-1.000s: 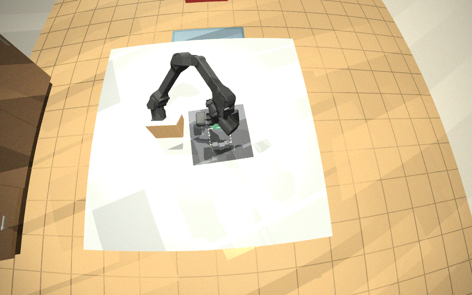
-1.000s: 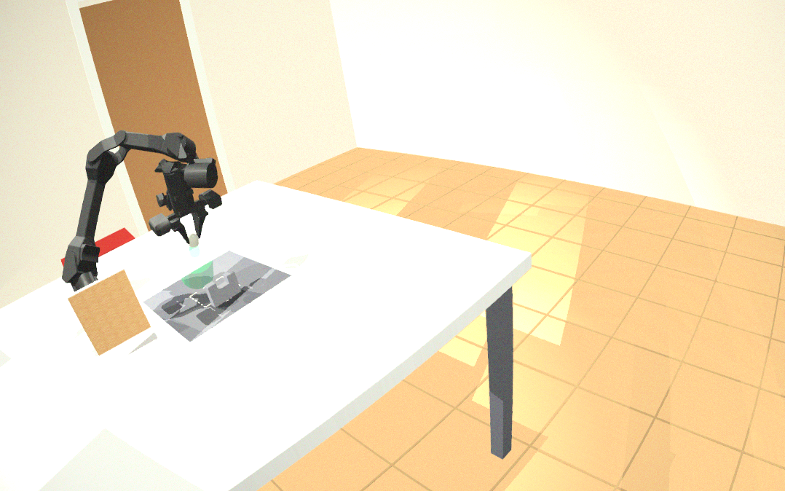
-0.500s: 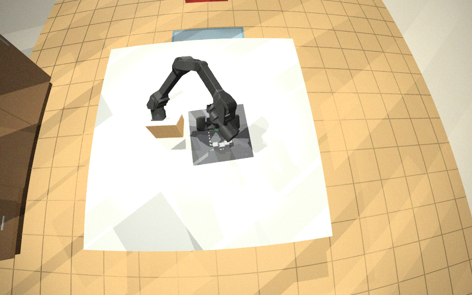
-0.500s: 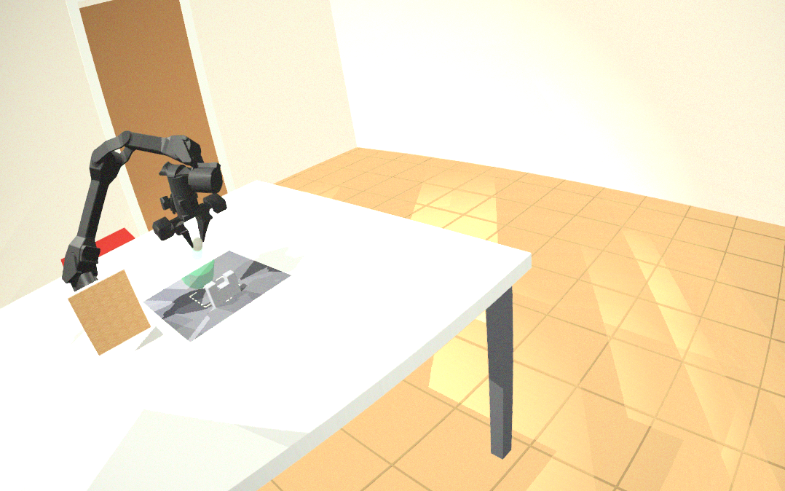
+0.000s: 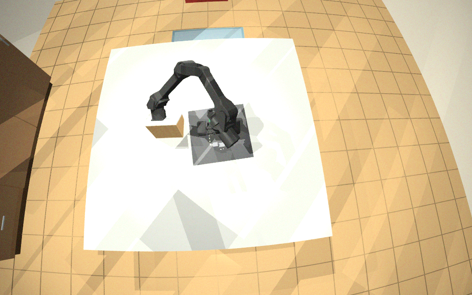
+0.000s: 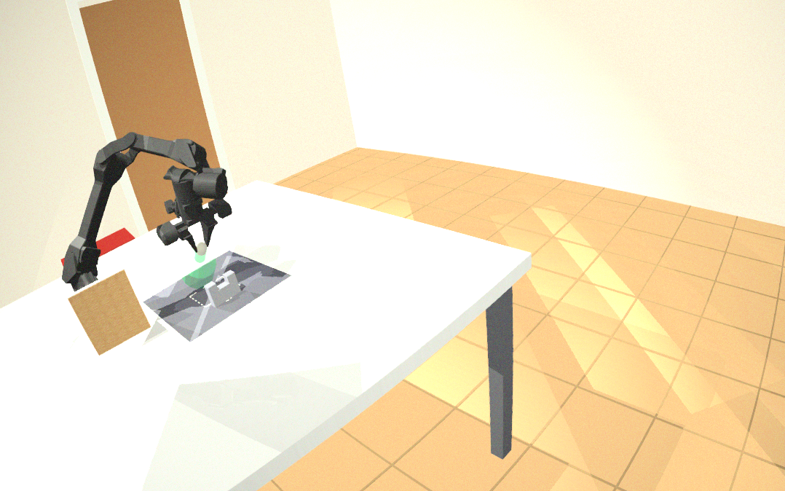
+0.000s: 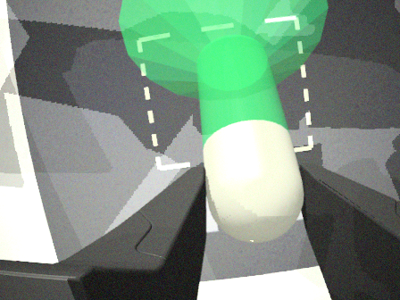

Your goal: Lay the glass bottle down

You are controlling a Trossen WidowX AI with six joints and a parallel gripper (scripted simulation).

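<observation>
Gripping the green glass bottle (image 6: 199,273) (image 7: 238,95) by its cream rounded top (image 6: 201,248) (image 7: 254,183), the black end effector (image 5: 209,131) (image 6: 200,248) (image 7: 252,179) hovers above the grey mat (image 5: 226,157) (image 6: 191,330) (image 7: 98,138)!

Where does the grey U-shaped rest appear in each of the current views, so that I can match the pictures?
Top: the grey U-shaped rest is right of the wooden block, near the dark mat's lower part.
Exterior: left of centre, standing on the mat.
Wrist: I cannot make it out.
Shared landmark: the dark mat, in all three.
</observation>
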